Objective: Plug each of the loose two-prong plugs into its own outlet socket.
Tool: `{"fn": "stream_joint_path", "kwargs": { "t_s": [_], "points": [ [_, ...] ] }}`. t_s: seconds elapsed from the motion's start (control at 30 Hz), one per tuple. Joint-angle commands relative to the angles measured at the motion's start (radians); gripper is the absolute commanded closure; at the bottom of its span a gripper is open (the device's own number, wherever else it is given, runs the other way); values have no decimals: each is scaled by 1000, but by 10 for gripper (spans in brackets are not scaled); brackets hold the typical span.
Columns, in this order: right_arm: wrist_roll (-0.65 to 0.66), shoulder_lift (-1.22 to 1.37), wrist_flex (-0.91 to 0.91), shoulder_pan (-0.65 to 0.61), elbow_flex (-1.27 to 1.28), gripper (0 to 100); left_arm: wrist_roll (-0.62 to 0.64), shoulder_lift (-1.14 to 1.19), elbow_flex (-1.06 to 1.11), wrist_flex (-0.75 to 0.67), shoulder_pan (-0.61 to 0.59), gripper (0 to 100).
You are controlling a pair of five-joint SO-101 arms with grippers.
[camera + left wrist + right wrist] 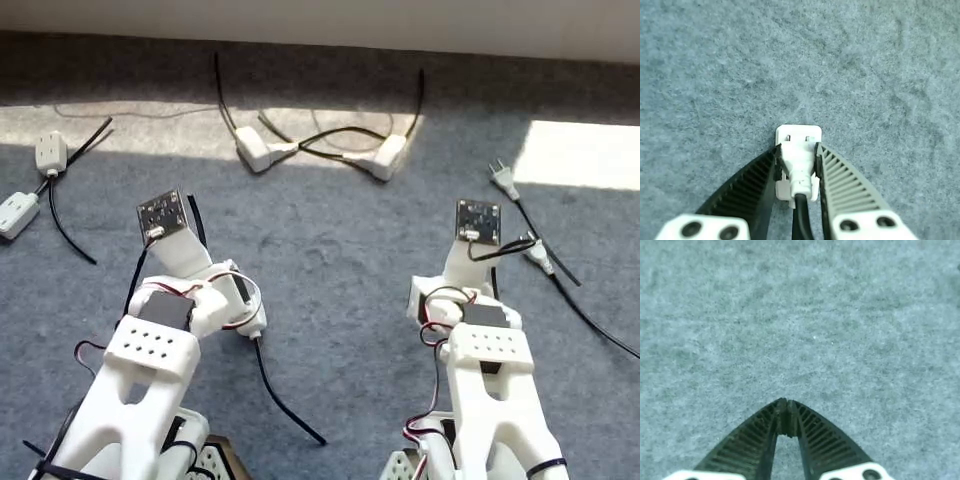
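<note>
Left gripper (797, 150) clamps a white plug (799, 172); right gripper (787, 406) is pinched closed, empty. The cord (801, 220) trailing behind the plug could drag and twist it askew.

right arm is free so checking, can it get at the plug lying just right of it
Likely yes: the plug lies on open carpet close beside the right arm, nothing on top, and its fingers are shut and empty. They'd have to open first.
</note>
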Motion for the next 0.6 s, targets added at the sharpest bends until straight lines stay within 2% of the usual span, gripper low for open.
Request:
{"fn": "stream_joint_path", "kwargs": {
  "t_s": [0.0, 0.07, 0.17, 0.27, 0.4, 0.57],
  "points": [
    [-3, -18, -16, 10, -4, 991, -6, 18, 1, 26, -18, 992],
    [-3, -18, -16, 10, -4, 991, -6, 68, -5, 21, -15, 992],
    [-3, -18, -16, 10, -4, 991, -6, 222, -38, -63, -13, 992],
    [-3, -18, -16, 10, -4, 991, -9, 410, -147, -66, -12, 992],
    [-3, -18, -16, 10, -4, 991, -6, 633, -323, 46, 8, 992],
    [-3, -18, -16, 10, -5, 991, -5, 796, -492, 215, 8, 993]
  ]
}}
